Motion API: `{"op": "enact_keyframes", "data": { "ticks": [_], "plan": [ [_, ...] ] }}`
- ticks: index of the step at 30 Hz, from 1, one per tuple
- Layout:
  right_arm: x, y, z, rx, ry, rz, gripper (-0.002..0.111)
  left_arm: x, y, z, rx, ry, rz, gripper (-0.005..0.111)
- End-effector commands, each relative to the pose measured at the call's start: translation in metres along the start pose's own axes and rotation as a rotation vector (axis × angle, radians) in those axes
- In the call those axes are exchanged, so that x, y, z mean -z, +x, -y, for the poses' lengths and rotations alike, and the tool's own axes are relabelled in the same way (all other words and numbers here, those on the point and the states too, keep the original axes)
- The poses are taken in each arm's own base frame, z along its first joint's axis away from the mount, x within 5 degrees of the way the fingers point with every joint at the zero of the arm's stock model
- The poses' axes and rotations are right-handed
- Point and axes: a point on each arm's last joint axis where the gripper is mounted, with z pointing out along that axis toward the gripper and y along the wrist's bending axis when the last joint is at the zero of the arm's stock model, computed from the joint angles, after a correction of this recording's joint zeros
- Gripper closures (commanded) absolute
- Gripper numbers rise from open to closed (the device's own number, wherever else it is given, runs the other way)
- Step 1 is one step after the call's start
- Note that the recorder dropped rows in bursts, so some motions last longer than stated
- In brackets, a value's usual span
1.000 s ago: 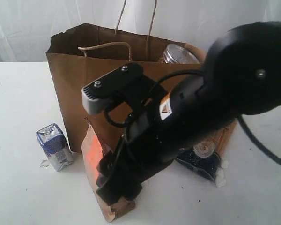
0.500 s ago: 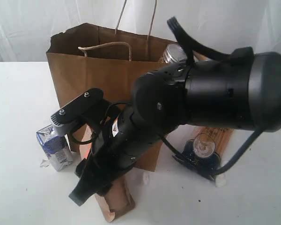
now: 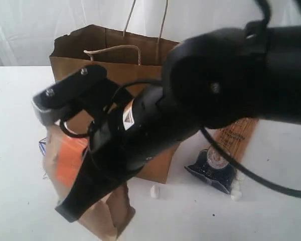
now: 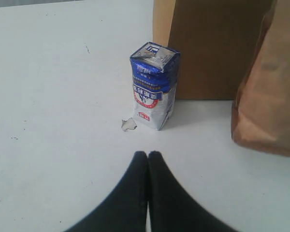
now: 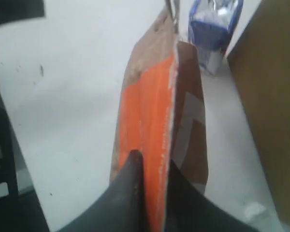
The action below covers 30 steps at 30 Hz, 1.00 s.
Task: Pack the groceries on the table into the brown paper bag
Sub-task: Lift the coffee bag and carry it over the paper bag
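Note:
My right gripper (image 5: 152, 162) is shut on the brown orange-labelled pouch (image 5: 154, 111), one finger on each face. In the exterior view the pouch (image 3: 70, 160) hangs tilted in front of the brown paper bag (image 3: 105, 55), at its left corner. The small blue-white carton (image 4: 153, 87) stands upright on the table (image 4: 48, 96) beside the bag (image 4: 217, 48). My left gripper (image 4: 148, 155) is shut and empty, low over the table just short of the carton. The spaghetti packet (image 3: 236, 135) lies right of the bag. The nut jar and yellow bottle are hidden.
The right arm (image 3: 215, 95) crosses in front of the bag and hides its right half. Small white scraps (image 3: 154, 191) lie on the table before the bag, and another scrap (image 4: 128, 124) sits by the carton. White curtains hang behind.
The right arm has swung left and taken the pouch up and leftwards, so it now covers the carton in the exterior view. The arm now hides the jar lid seen in the bag.

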Motion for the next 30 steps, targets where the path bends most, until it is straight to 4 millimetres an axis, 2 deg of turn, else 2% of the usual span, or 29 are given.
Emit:
{"op": "enact_keyframes", "data": {
  "ticks": [1,4,6,10,14,17,19,22,30],
  "plan": [
    [0.046,-0.025,-0.016,0.071,0.000,0.187,0.108,0.000,0.001,0.000,0.006,0.000,-0.004,0.106],
    [0.078,-0.044,-0.025,0.142,0.026,0.311,0.108,0.000,0.001,0.000,0.006,0.000,-0.004,0.106],
    [0.102,-0.065,-0.028,0.180,0.055,0.437,0.108,0.000,0.001,0.000,0.006,0.000,-0.004,0.106],
    [0.136,-0.094,-0.025,0.271,0.163,0.606,0.108,0.000,0.001,0.000,0.006,0.000,-0.004,0.106],
    [0.155,-0.112,-0.019,0.376,0.298,0.715,0.108,0.000,0.001,0.000,0.006,0.000,-0.004,0.106],
    [0.160,-0.117,-0.011,0.388,0.356,0.730,0.108,0.000,0.001,0.000,0.006,0.000,-0.004,0.106],
    [0.160,-0.120,0.004,0.369,0.423,0.714,0.108,0.000,0.001,0.000,0.006,0.000,-0.004,0.106],
    [0.151,-0.119,0.033,0.310,0.515,0.671,0.108,0.000,0.001,0.000,0.006,0.000,-0.004,0.106],
    [0.124,-0.119,0.071,0.275,0.591,0.581,0.108,0.000,0.001,0.000,0.006,0.000,-0.004,0.106]
  ]
}}
